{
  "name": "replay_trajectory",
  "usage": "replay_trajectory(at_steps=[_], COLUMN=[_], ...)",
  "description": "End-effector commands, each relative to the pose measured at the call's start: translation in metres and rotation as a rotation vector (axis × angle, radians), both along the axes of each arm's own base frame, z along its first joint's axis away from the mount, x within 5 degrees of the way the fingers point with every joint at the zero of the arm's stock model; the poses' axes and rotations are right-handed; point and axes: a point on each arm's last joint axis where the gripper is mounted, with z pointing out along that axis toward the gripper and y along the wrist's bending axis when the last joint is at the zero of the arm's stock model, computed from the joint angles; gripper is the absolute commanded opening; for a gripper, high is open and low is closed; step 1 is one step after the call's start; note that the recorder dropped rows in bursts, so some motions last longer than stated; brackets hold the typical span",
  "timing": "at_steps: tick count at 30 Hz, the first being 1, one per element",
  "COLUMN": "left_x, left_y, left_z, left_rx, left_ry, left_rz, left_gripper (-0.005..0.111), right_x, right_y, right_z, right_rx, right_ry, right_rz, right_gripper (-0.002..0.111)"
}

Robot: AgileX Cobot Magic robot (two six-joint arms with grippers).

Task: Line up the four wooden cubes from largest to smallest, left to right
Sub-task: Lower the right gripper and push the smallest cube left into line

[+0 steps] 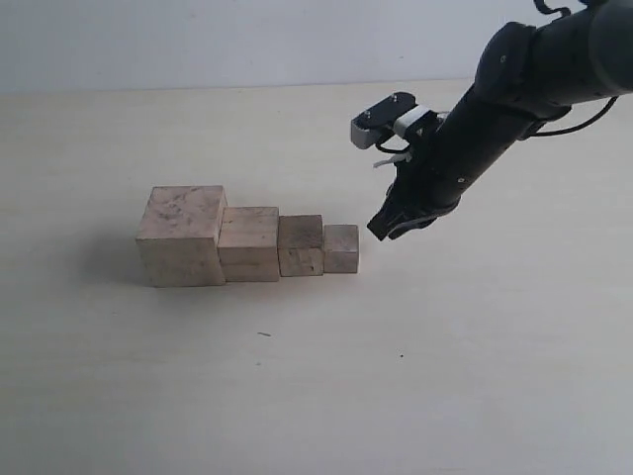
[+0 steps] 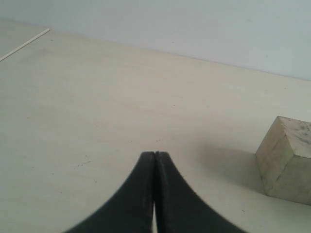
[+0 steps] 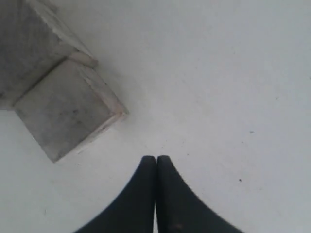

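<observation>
right arm: comes in from the upper right of the exterior view and slants down toward the cube row; wrist camera sits on its upper side
right gripper: fingers pressed together, holding nothing; at the opposite end of the row from the largest cube, near the smallest cube but not touching it
right wrist view: closed tips over bare table, smallest cube just off to one side, its neighbour behind it
left gripper: fingers pressed together, empty, well above the table; one cube well off to the side, can't tell which one
cubes: largest cube leftmost on the table; to its right the second cube, the third cube and the smallest cube, in descending size
contact: neighbours look touching, front faces roughly flush, all upright
</observation>
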Motion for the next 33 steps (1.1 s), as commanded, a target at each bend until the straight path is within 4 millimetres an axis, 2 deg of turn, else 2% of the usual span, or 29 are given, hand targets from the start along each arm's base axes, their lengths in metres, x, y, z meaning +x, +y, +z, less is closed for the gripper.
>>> replay_trajectory(at_steps=[1,10,33], left_x=[0.000,0.000,0.000], left_y=[0.000,0.000,0.000], left_z=[0.000,0.000,0.000], left_rx=[-0.010,-0.010,-0.010], left_ry=[-0.009,-0.009,-0.009], left_rz=[-0.002,-0.002,-0.002], left_gripper=[0.000,0.000,0.000], right_x=[-0.001,-0.007,-0.005], right_y=[0.003,0.016,0.020], right_z=[-0.014,-0.028,-0.026], right_rx=[-0.011,-0.009,0.042], right_ry=[0.039,0.064,0.040], right_rz=[-0.021,-0.009,-0.001], right_gripper=[0.000,0.000,0.000])
